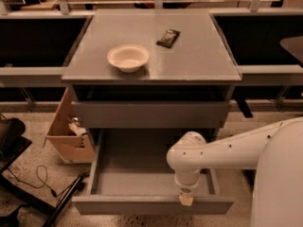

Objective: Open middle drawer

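The middle drawer (137, 171) is a wide shallow grey drawer, pulled far out of the grey cabinet toward the camera, and its grey box interior shows with nothing in it. Its plain front wall (118, 205) is low in the view. My gripper (185, 200) hangs from the white arm (189, 157) and points down at the top edge of that front wall, right of centre. Above it, the smaller top drawer front (149, 114) sits shut under the cabinet top.
A white bowl (128, 57) and a small black packet (168, 38) lie on the cabinet top (199, 60). An open cardboard box (66, 136) stands left of the cabinet. Black cables (38, 178) and a dark object (9, 136) are on the floor at left.
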Robot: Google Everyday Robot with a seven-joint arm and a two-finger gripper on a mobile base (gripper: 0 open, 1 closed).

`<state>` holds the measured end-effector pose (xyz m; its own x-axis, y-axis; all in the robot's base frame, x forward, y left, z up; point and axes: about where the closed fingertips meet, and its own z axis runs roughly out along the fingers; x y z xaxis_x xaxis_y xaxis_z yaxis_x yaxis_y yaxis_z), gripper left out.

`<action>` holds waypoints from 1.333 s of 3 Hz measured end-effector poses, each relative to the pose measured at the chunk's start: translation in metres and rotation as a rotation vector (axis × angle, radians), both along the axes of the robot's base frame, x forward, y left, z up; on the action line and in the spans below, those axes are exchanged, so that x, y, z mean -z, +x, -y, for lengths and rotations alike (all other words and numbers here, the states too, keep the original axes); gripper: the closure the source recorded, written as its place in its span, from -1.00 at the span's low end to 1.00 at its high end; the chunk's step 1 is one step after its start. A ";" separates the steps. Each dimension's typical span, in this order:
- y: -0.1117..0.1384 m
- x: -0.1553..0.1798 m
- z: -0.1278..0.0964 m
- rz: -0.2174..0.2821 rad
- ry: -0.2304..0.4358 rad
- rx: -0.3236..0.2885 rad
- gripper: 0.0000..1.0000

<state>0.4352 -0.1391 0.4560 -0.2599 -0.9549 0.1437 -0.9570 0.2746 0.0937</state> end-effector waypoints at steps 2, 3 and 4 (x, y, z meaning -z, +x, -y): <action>-0.017 -0.005 0.008 -0.011 -0.013 0.012 1.00; -0.073 -0.019 0.039 -0.051 -0.050 0.041 1.00; -0.106 -0.018 0.060 -0.086 -0.086 0.033 0.62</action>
